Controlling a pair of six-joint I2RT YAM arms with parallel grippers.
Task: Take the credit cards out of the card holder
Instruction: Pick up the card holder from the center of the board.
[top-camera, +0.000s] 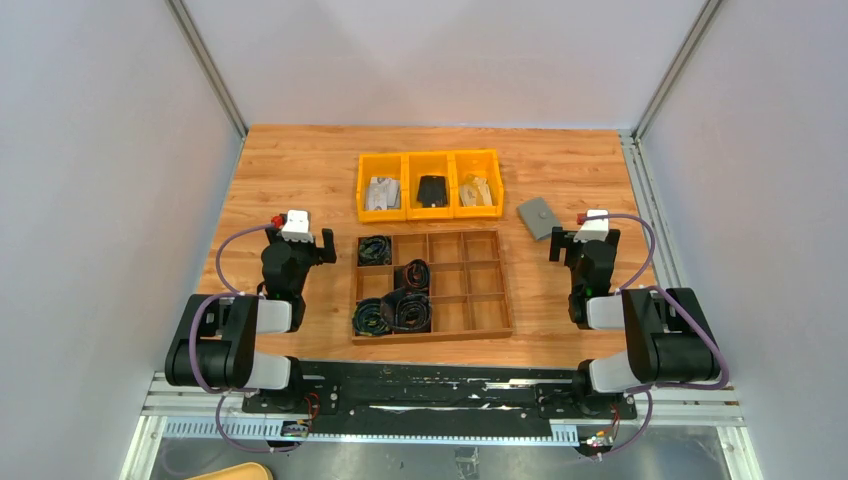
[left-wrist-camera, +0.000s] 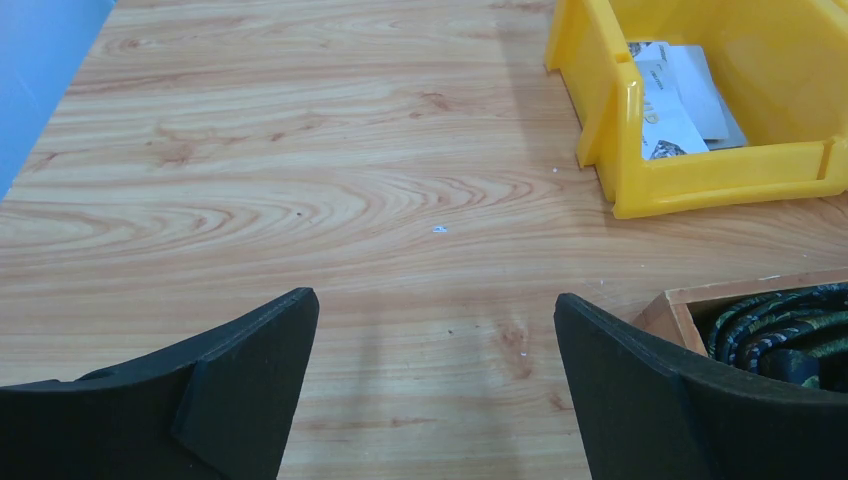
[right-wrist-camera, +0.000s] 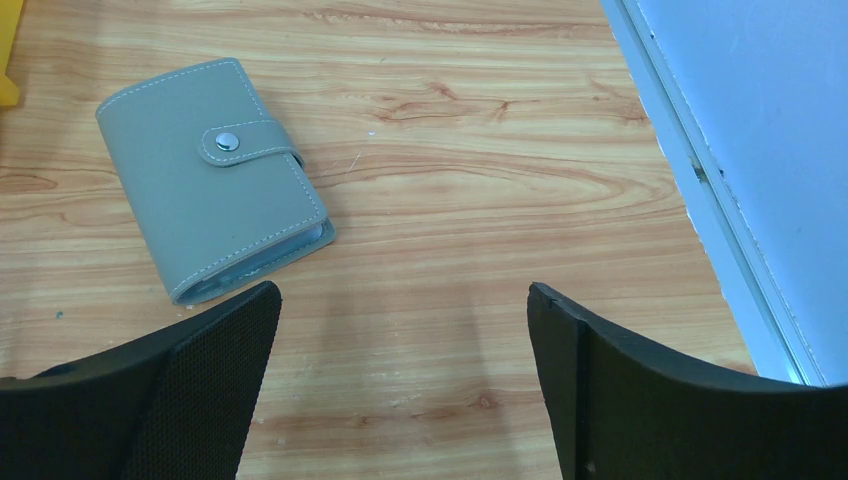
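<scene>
- The right hand (right-wrist-camera: 402, 290) hangs released over the desk (right-wrist-camera: 480, 180), its jaws wide apart, empty and touching nothing.
- The card holder (right-wrist-camera: 205, 170) lies flat on the desk just ahead and to the left of that hand, near the rightmost yellow bin. Its strap is snapped shut.
- The left hand (left-wrist-camera: 430, 300) is likewise spread and empty over bare wood by the leftmost bin, well apart from the holder.
- Progress, as I judge it: nothing is done yet. No credit cards lie loose on the desk, so unsnapping, opening and drawing out each card all remain.
- Thin pale layers at the holder's open edge may be the cards, but they are too fine to count.
- Count: two hands, one card holder, three yellow bins (top-camera: 430, 185), one wooden tray (top-camera: 432, 337), and seemingly four cable coils (top-camera: 410, 312).
</scene>
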